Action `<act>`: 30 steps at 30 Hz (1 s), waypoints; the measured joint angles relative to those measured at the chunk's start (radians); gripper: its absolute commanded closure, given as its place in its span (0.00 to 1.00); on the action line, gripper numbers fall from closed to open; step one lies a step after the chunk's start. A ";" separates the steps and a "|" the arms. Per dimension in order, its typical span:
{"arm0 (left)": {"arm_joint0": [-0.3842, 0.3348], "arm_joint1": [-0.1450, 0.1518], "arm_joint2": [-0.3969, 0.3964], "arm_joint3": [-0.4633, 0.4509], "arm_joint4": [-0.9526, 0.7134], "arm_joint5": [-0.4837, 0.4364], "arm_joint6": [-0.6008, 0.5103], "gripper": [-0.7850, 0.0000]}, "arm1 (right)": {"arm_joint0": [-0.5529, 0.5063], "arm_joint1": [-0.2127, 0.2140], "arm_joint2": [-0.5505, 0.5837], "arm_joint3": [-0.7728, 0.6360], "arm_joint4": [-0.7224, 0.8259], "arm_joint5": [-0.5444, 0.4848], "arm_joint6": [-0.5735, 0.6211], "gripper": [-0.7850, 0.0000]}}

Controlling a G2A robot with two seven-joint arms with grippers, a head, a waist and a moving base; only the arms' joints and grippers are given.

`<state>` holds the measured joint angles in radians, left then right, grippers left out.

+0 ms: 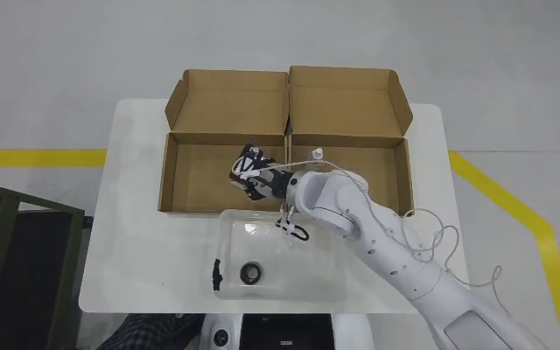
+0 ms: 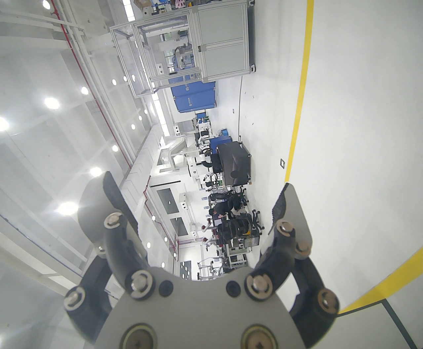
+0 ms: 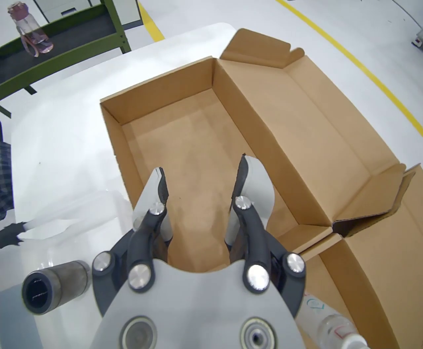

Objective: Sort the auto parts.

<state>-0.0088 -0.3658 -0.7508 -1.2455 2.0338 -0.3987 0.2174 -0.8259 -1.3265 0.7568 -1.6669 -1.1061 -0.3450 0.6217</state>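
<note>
My right gripper [image 1: 248, 167] [image 3: 202, 172] hangs open over the left cardboard box [image 1: 179, 179] [image 3: 185, 145], and nothing sits between its fingers. The box floor under it looks bare. A grey metal cylinder [image 1: 251, 273] [image 3: 54, 290] with a dark bore lies in the clear plastic bin [image 1: 262, 217] at the table's front. A small black part [image 1: 216, 275] [image 3: 11, 231] rests at that bin's left end. A white tube-like part [image 1: 318, 155] [image 3: 330, 327] lies in the right cardboard box [image 1: 385, 175]. My left gripper [image 2: 198, 191] is open and points out into the room.
Both boxes stand side by side at the back of the white table [image 1: 131, 227], lids folded back. A green shelf [image 1: 35, 254] [image 3: 66, 23] stands left of the table with a pink bottle [image 3: 31, 28] on it. Yellow floor lines [image 1: 52, 157] run past.
</note>
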 measured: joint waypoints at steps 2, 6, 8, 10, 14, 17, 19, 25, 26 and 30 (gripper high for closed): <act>0.000 0.000 0.000 0.000 0.000 0.000 0.000 0.00 | -0.027 0.007 0.007 -0.041 -0.021 -0.017 0.009 0.50; 0.000 0.000 0.000 0.000 0.000 0.000 0.000 0.00 | -0.093 0.024 0.025 -0.126 -0.070 -0.061 0.020 0.47; 0.000 0.000 0.000 0.000 0.000 0.000 0.000 0.00 | -0.124 0.031 0.032 -0.158 -0.094 -0.082 0.023 0.45; 0.000 0.000 0.000 0.000 0.000 0.000 0.000 0.00 | -0.162 0.041 0.040 -0.191 -0.119 -0.111 0.025 0.42; 0.000 0.000 0.000 0.000 0.000 0.000 0.000 0.00 | -0.226 0.057 0.061 -0.230 -0.151 -0.160 0.021 0.28; 0.000 0.000 0.000 0.000 0.000 0.000 0.000 0.00 | -0.275 0.068 0.071 -0.252 -0.173 -0.184 0.021 0.27; 0.000 0.000 0.000 0.000 0.000 0.000 0.000 0.00 | -0.304 0.075 0.076 -0.268 -0.189 -0.206 0.017 0.27; 0.000 0.000 0.000 0.000 0.000 0.000 0.000 0.00 | -0.369 0.094 0.081 -0.298 -0.215 -0.296 0.019 0.19; 0.000 0.000 0.000 0.000 0.000 0.000 0.000 0.00 | -0.376 0.096 0.083 -0.302 -0.217 -0.308 0.020 0.18; 0.000 0.000 0.000 0.000 0.000 0.000 0.000 0.00 | -0.413 0.109 0.095 -0.322 -0.235 -0.353 0.025 0.18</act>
<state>-0.0088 -0.3658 -0.7508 -1.2455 2.0338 -0.3987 0.2174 -1.2392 -1.2174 0.8519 -1.9893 -1.3407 -0.6977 0.6470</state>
